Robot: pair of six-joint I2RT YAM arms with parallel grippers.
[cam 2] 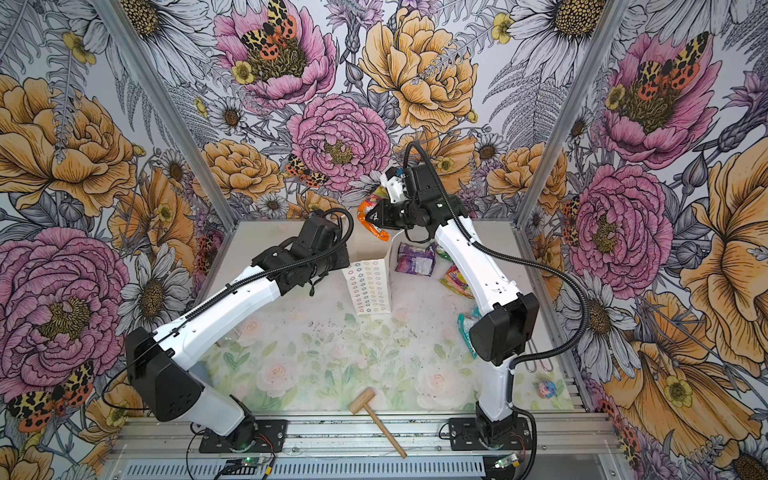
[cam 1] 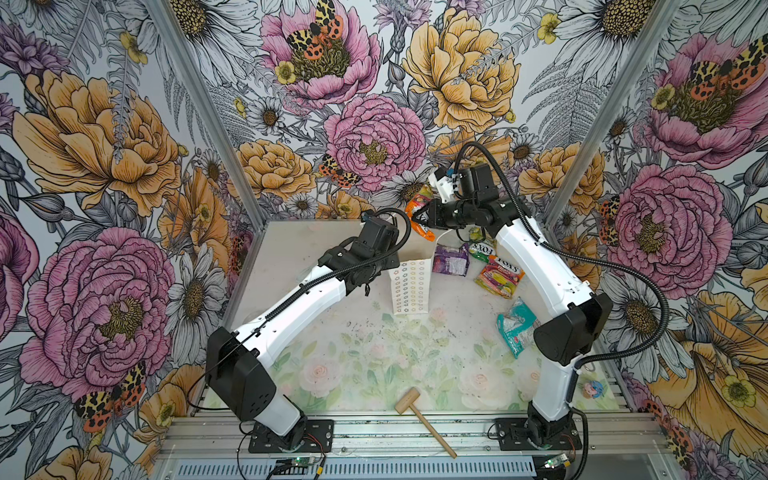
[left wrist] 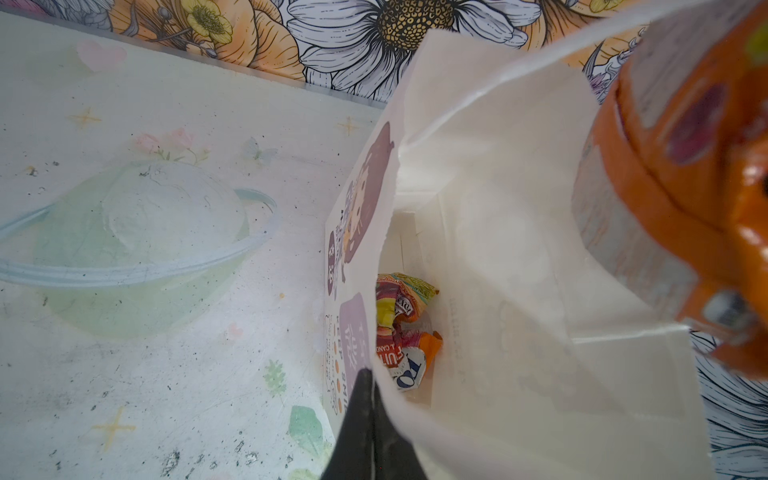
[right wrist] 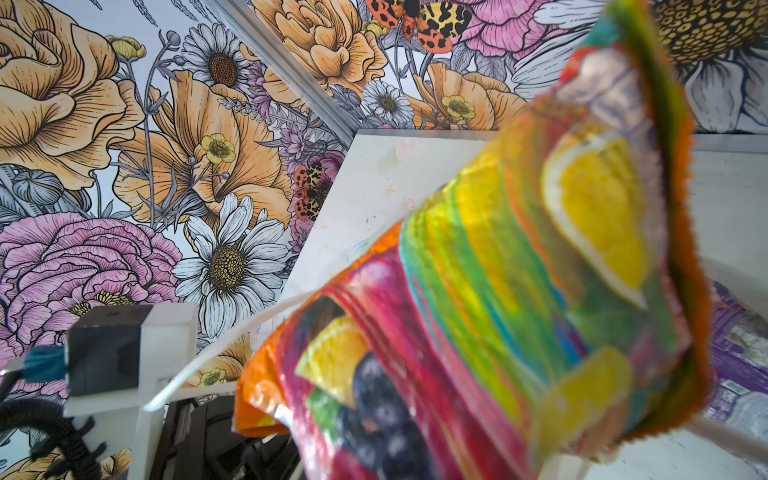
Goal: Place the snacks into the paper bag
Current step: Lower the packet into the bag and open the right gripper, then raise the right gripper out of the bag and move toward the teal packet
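- The snacks are partly packed. Nearest on the table, past the wooden mallet at the near edge, a teal packet lies on the right, partly under the right arm.
- Farther on the right lie a pink-red packet, then a purple packet and a green packet, all still outside the paper bag.
- The paper bag stands upright in the middle, just left of the purple packet. In the left wrist view one crumpled packet already lies at its bottom.
- The left gripper is clenched on the near-left rim of the bag and seems to hold the mouth open. In both top views its own wrist hides it.
- The right gripper is closed on an orange packet and holds it in the air, just above the far side of the bag's mouth.
- I judge that the step in hand is bringing this packet to the bag.
- The next move probably calls for lowering the packet straight into the mouth, clear of the rim and of the white cord handle close by, and only then letting go. The left grip should stay firm meanwhile.
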